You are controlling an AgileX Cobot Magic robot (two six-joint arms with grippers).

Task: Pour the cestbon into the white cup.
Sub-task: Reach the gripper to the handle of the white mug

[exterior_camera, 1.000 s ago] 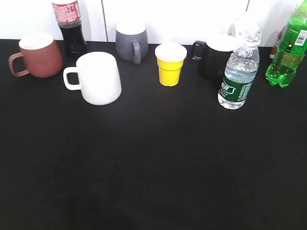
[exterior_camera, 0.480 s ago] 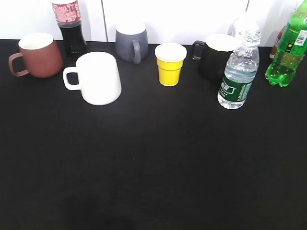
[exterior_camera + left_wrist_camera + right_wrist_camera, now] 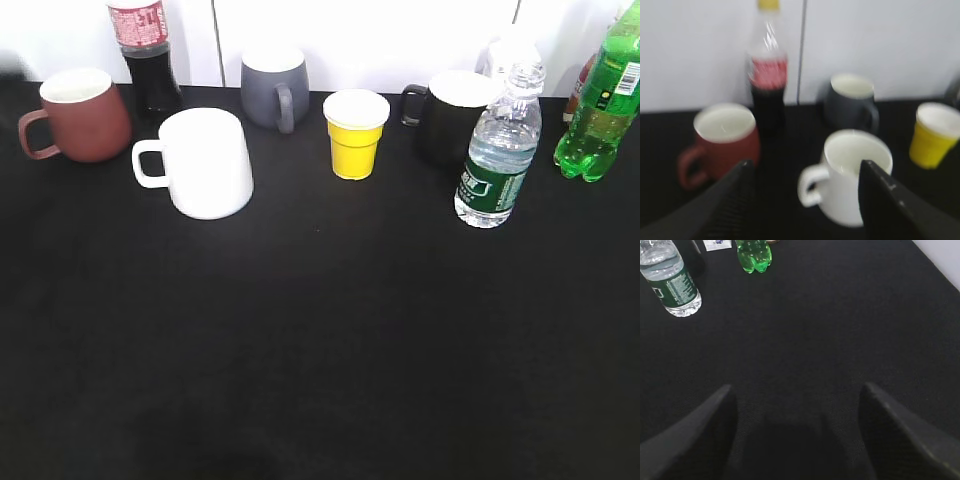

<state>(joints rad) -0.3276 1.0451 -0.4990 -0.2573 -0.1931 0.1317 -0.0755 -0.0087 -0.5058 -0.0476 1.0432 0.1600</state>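
Cup (image 3: 204,163), white: desk (image 3: 320,340) left, upright, empty, facing left jaws, which stand apart around nothing. Cestbon (image 3: 499,150): desk right, upright, untouched, well ahead of right jaws, also apart. Step judged: approach. Next: right jaws must reach and clamp bottle.

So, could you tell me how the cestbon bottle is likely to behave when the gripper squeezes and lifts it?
The cestbon looks thin, clear plastic, so it probably dents under pressure. It appears a little over half full, so likely moderately heavy for its size. Tall and narrow, it may tip if nudged.
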